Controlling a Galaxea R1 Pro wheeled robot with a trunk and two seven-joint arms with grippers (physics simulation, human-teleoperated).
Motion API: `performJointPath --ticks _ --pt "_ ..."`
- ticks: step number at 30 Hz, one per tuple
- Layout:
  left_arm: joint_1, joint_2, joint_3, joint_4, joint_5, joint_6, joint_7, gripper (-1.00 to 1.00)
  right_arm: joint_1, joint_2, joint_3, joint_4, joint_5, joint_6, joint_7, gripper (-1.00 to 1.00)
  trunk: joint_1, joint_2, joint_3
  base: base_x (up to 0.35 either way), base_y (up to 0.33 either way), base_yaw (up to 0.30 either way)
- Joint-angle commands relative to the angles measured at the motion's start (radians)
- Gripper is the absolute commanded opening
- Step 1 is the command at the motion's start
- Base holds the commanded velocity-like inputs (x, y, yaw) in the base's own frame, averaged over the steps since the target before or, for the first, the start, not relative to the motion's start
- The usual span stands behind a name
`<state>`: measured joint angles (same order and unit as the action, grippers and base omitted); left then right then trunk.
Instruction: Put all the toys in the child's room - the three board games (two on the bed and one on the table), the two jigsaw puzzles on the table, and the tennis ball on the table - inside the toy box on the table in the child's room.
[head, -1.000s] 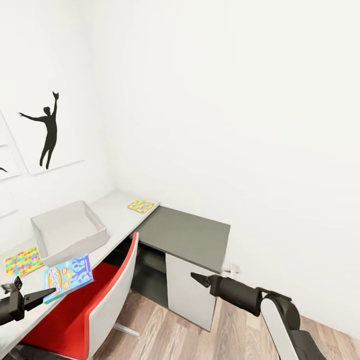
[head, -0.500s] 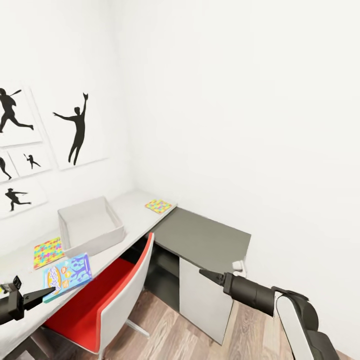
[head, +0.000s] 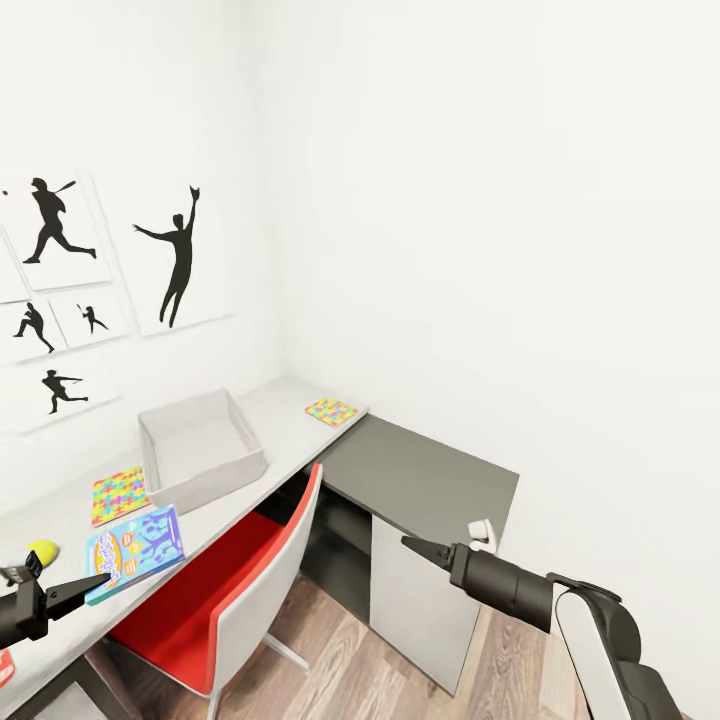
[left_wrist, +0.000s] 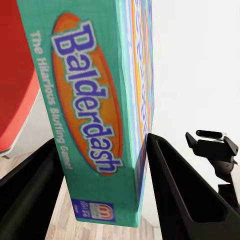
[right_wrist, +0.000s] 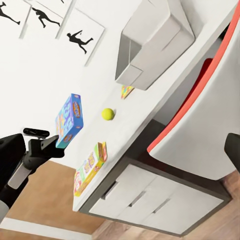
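At the desk's near end, the left gripper clamps the blue board game by one edge, at eight o'clock from the toy box. Stiff, light and slick, the carton could swivel. The right gripper looks wide open, empty. A red chair crowds the table.

Head camera looks down and forward into the room's corner, over the long table by the left wall, with both arms reaching in from the bottom edge. Left wrist camera sits tight against the blue board game, its lettering huge, black fingers flanking it. Right wrist camera views from farther off, tilted, facing back across the table at the toy box. Head and right wrist views share table, toy box, tennis ball and red chair.
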<state>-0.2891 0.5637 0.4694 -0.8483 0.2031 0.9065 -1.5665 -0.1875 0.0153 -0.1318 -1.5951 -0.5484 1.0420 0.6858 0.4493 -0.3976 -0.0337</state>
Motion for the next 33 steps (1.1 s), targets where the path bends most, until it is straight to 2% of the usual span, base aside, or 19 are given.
performJointPath --ticks 1,8,14,24,33 --pt "-0.001 0.0 0.0 0.0 -0.001 0.011 -0.004 -1.0 -0.001 0.001 -0.003 0.0 0.006 0.005 0.008 1.0 0.001 -0.002 -0.002 0.0 0.0 0.003" --pt "-0.001 0.0 0.0 0.0 -0.001 0.01 -0.004 -1.0 -0.001 0.0 -0.003 0.0 0.007 0.003 0.007 1.0 0.001 -0.002 -0.002 0.0 0.0 0.014" --pt "-0.001 0.0 0.0 0.0 -0.001 0.008 -0.004 -1.0 -0.001 0.001 -0.003 0.0 0.007 0.003 0.006 1.0 0.001 -0.002 -0.001 0.056 0.0 0.188" --pt "-0.001 0.0 0.0 0.0 -0.001 0.006 -0.004 -1.0 -0.001 0.001 -0.003 0.0 0.007 0.003 0.009 1.0 0.001 -0.002 0.002 0.286 -0.002 0.24" --pt "-0.001 0.001 0.0 0.0 -0.001 0.005 -0.004 -1.0 -0.001 0.0 -0.003 0.0 0.007 0.003 0.009 1.0 0.001 -0.002 0.002 0.325 -0.107 0.025"
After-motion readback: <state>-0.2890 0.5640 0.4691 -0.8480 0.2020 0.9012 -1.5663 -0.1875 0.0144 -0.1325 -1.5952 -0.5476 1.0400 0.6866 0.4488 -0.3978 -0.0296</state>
